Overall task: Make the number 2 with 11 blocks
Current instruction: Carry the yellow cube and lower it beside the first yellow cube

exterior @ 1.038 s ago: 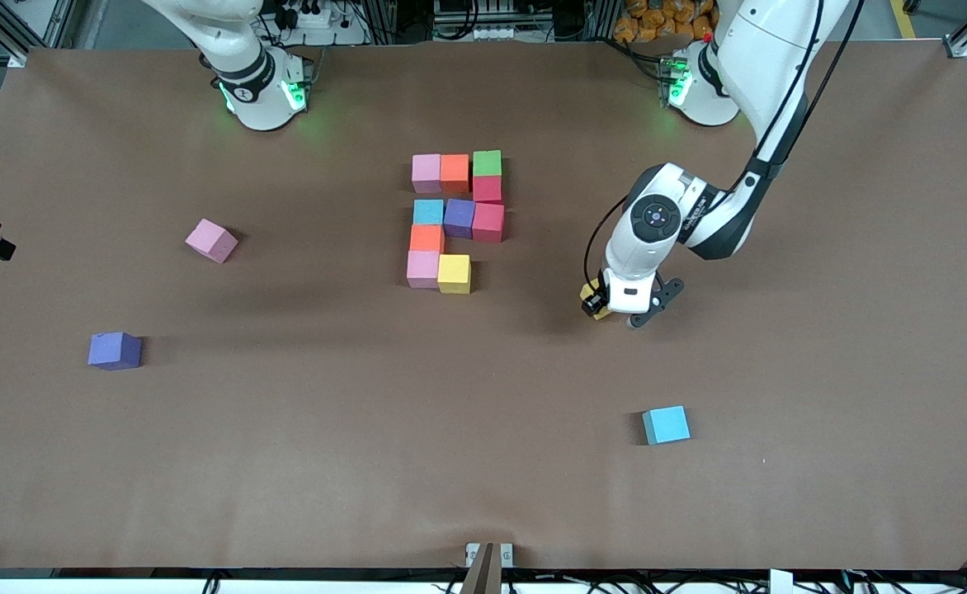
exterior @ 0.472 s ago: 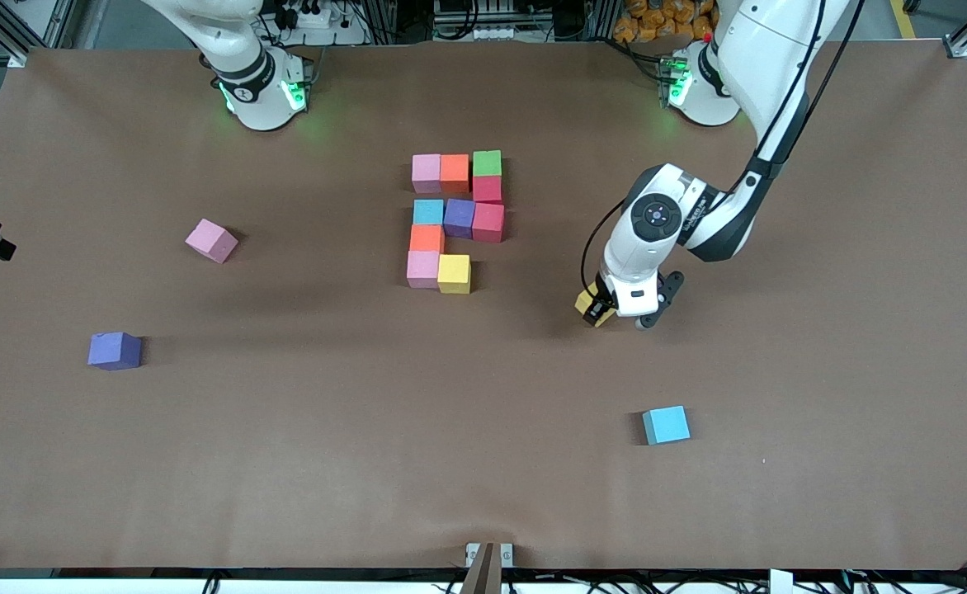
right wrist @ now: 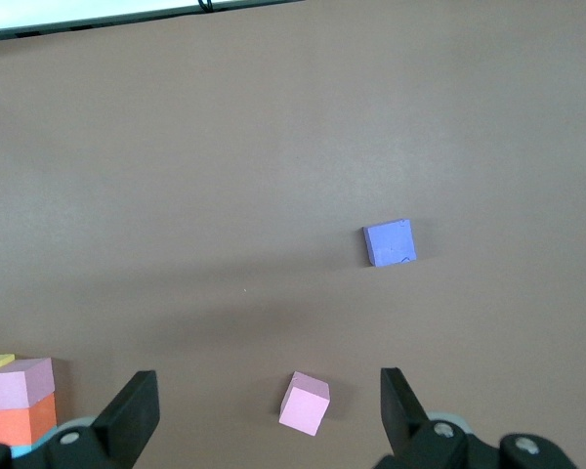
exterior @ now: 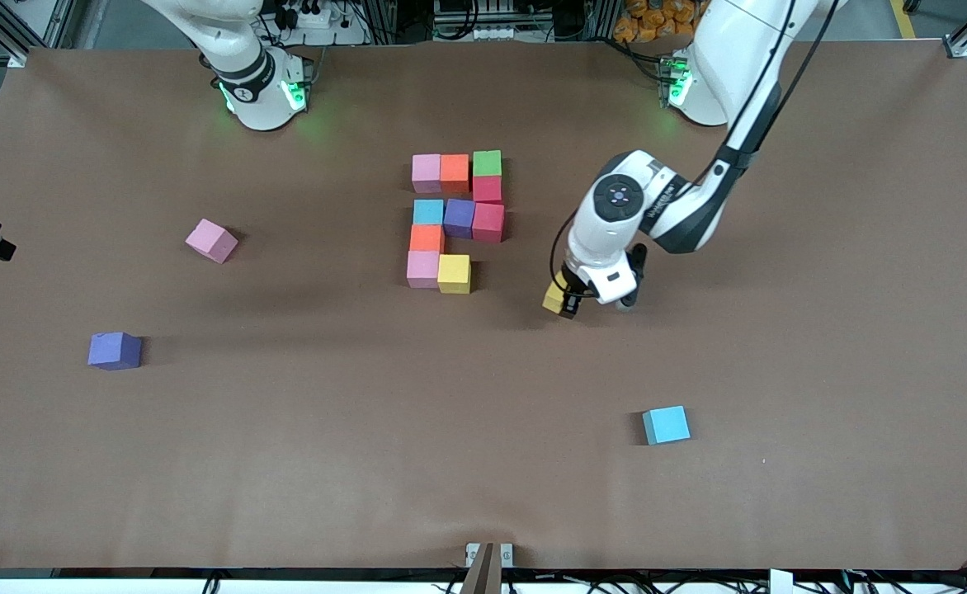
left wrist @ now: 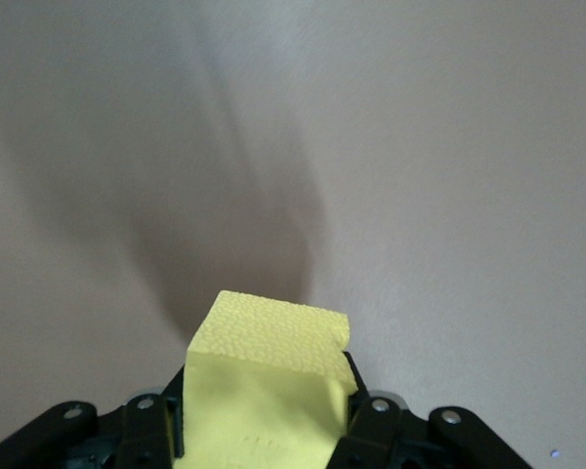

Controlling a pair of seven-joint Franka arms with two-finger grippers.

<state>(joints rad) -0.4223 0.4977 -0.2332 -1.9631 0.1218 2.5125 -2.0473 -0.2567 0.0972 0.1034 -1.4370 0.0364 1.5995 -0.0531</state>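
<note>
Closest to the front camera, one loose light blue block (exterior: 666,425) sits alone toward the left arm's end of the table (exterior: 483,462). A little farther off, toward the right arm's end, one loose purple block (exterior: 114,350) lies by itself.

Next comes the left gripper (exterior: 568,299), hanging over bare table beside the digit with its fingers clamped on a yellow block (exterior: 553,296); the left wrist view shows that cube squeezed between the black pads.

One loose pink block (exterior: 211,240) lies tilted toward the right arm's end.

The unfinished number 2 (exterior: 455,220) counts ten touching cubes: two pink, two orange, two red, one green, one light blue, one purple, one yellow.

The right gripper (right wrist: 270,410) waits up high with its fingers spread wide, holding nothing.
</note>
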